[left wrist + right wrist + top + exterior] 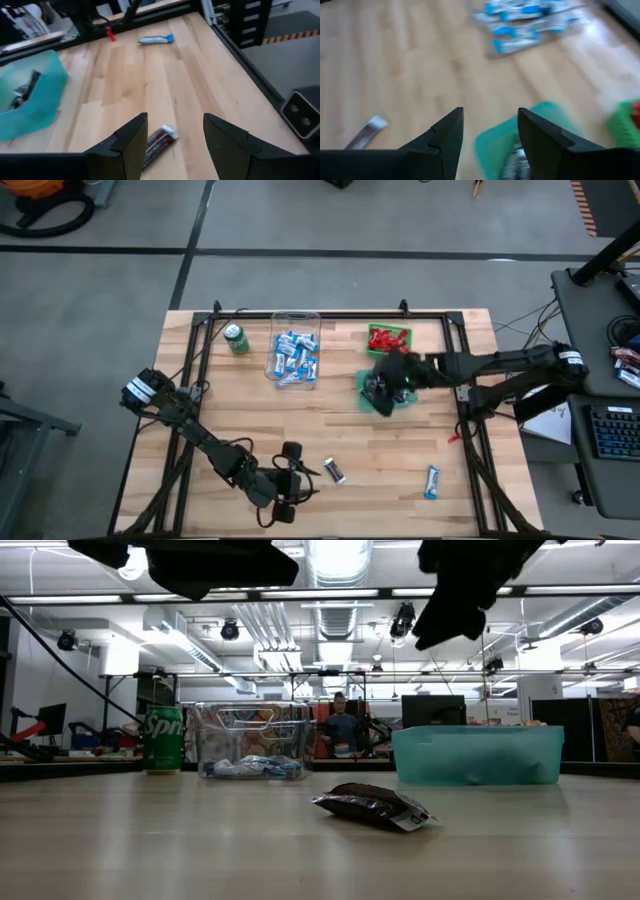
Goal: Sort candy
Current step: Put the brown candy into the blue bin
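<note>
A black-and-silver candy (335, 471) lies flat on the wood near the front edge. My left gripper (300, 478) hovers open just left of it, so the candy (159, 142) shows ahead between the fingers, untouched. My right gripper (385, 380) hangs open above the teal bin (402, 402), which holds dark candy (22, 92). A clear bin (295, 350) holds several blue-and-white candies. A green bin (388, 338) holds red ones. One blue-and-white candy (431, 480) lies loose at the front right.
A green soda can (236, 338) stands at the far left beside the clear bin. A small red item (453, 438) lies near the right rail. Black frame rails (470, 430) run along the table's edges. Bare wood lies between the bins and the front edge.
</note>
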